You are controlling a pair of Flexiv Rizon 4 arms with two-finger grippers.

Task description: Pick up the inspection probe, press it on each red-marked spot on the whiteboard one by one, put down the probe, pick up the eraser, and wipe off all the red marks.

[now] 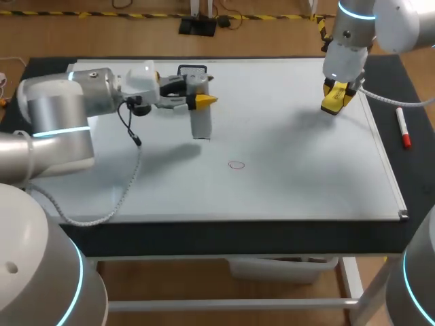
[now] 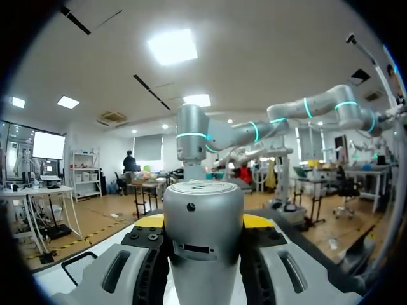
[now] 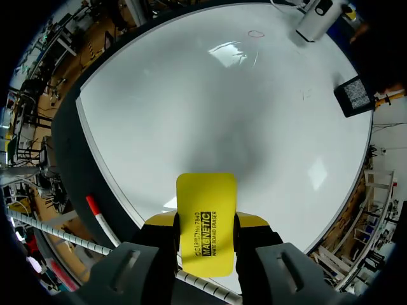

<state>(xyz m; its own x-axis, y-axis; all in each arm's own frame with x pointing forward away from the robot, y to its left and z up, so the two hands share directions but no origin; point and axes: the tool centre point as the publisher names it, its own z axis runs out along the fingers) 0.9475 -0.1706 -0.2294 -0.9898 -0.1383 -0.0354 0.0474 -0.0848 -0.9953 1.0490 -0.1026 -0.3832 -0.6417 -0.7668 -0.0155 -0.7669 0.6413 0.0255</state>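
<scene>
At far left of the head view, the left arm comes in over the white rectangular whiteboard (image 1: pixel 292 170). Its left gripper (image 1: pixel 202 100) is turned sideways. The yellow-tipped fingers pinch the silver-grey cylindrical inspection probe (image 1: pixel 200 122) from two sides. The probe stands upright, and its lower end hangs in the air above the board. In the left wrist view the probe's rounded metal body fills the space between the fingers (image 2: pixel 257 220), with a yellow tip showing on either side.

Just behind the probe, at the board's far edge, stands a small black square mesh pen holder. Right of the probe and toward the front, clear of it, is a small red oval outline mark (image 1: pixel 236 165) drawn on the board.

Farther right, the right gripper (image 1: pixel 338 95) hangs above the board's far right corner. It points down, and its fingers clamp a flat yellow rectangular whiteboard eraser (image 3: pixel 206 203). In the right wrist view the eraser juts out ahead of the fingertips and sits off the board.

At far right, a red-capped white marker pen (image 1: pixel 403 129) lies on the black tabletop (image 1: pixel 414 88), just beside the board's right edge.
</scene>
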